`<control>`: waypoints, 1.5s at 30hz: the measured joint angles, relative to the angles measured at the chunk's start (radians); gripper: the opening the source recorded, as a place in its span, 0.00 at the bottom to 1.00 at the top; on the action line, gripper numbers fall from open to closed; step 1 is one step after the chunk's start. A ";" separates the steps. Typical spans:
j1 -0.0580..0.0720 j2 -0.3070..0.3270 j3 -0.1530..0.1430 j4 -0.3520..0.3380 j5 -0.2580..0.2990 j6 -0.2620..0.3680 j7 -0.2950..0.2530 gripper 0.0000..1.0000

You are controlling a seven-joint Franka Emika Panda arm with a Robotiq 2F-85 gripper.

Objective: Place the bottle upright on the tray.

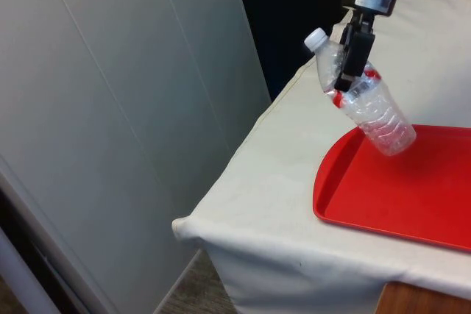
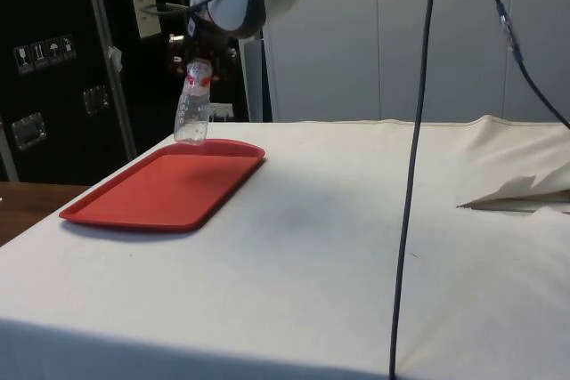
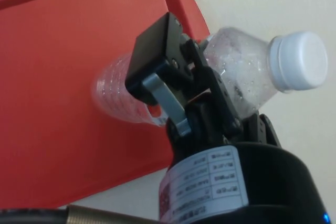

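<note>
Holding the bottle [image 1: 366, 101] in the air, the black gripper [image 1: 352, 64] has its two fingers squeezed tight around it, close to the red label near the top half. The bottle is clear plastic with a white cap [image 1: 316, 38]. It is not standing straight. In the front view it leans, with the cap pointing up and to the front view's left, and the bottom pointing down toward the red tray [image 1: 412, 196].

The bottom of the bottle is over the edge of the tray. In the front view it looks very close to the tray, but I cannot tell if it is touching. In the side view the bottle [image 2: 192, 106] looks almost straight up, and its bottom sits just above the far end of the tray [image 2: 160, 193].

In the wrist view the fingers [image 3: 157, 72] are clamped across the middle of the bottle [image 3: 241, 72]. The cap [image 3: 300, 60] sticks out over the white cloth [image 3: 273, 3], and the other end is over the tray [image 3: 58, 77].

The tray is flat and lies on the table, which has a white cloth [image 1: 272, 182] over it. The tray is near one end of the table. A black cable [image 2: 414, 166] hangs down in the side view, close to the camera.
</note>
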 measured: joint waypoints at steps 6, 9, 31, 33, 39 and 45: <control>0.001 0.003 -0.009 0.017 -0.051 -0.031 0.031 0.00; 0.000 0.012 -0.016 0.034 -0.069 -0.052 0.046 0.00; 0.001 0.040 -0.043 0.093 -0.166 -0.137 0.140 0.00; 0.000 0.040 -0.043 0.093 -0.166 -0.137 0.140 0.00; -0.001 0.040 -0.041 0.093 -0.165 -0.139 0.141 0.00; 0.002 0.040 -0.038 0.094 -0.166 -0.143 0.159 0.00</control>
